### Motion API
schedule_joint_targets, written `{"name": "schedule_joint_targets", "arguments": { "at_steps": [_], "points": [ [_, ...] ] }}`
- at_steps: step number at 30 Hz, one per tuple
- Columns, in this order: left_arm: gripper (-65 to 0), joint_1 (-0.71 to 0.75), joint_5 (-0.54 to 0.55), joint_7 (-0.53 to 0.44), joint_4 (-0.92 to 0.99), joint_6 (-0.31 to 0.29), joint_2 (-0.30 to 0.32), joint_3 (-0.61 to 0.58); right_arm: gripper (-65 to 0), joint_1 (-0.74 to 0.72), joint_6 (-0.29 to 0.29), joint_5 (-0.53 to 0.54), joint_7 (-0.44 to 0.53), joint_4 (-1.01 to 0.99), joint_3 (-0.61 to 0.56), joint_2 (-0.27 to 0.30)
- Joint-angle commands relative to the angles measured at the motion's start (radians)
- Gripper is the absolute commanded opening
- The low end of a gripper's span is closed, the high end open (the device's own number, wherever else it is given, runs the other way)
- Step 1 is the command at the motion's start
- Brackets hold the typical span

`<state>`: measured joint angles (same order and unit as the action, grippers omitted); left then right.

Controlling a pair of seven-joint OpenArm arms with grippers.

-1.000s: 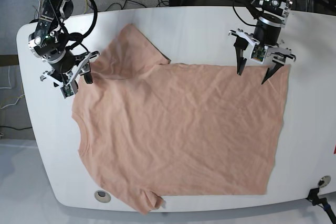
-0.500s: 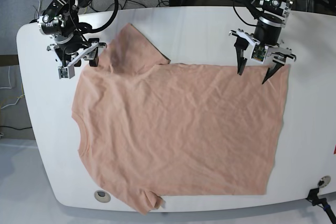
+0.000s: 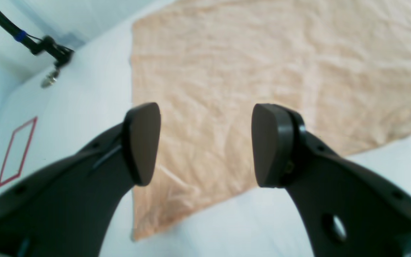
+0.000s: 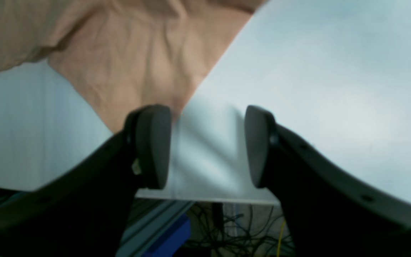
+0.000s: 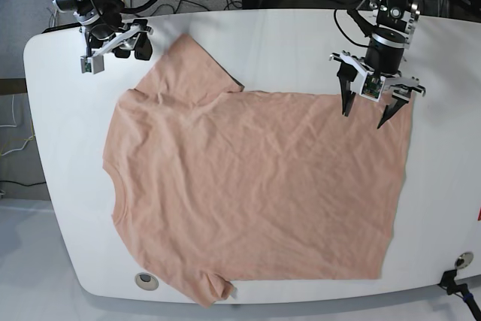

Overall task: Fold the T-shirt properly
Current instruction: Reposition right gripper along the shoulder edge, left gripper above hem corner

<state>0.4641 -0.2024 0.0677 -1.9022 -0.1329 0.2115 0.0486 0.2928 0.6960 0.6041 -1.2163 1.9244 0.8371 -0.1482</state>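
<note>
Left wrist view: the left gripper [image 3: 205, 144] hangs with fingers apart over the T-shirt [image 3: 262, 71] hem corner; it should pinch just inside the edge.

Right wrist view: the right gripper [image 4: 207, 146] gapes beside the sleeve tip (mostly over bare surface [image 4: 316, 89]).

Base view: the shirt lies flat, unfolded.
</note>
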Motion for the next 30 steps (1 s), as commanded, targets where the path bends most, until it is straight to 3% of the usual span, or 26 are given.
{"name": "schedule_joint_targets", "arguments": {
  "at_steps": [1,9,20,30],
  "points": [
    [-26.8,-0.018,0.004,-0.024,-0.018,0.008,0.006,0.003,-32.6,0.006,0.002,0.024,0.011,0.017,0.0,0.003],
    [-26.8,-0.018,0.013,-0.001,-0.018,0.008,0.006,0.003,-32.6,0.044,0.002,0.024,0.01,0.016,-0.074,-0.009],
    [-26.8,-0.015,0.179,0.004,-0.001,0.008,0.009,0.078,-32.6,0.044,0.002,0.024,0.01,-0.11,-0.088,-0.009],
    [-26.8,-0.018,0.372,0.128,-0.001,0.008,0.009,0.204,-32.6,0.042,0.002,0.024,0.01,-0.119,-0.092,-0.009]
  ]
}}
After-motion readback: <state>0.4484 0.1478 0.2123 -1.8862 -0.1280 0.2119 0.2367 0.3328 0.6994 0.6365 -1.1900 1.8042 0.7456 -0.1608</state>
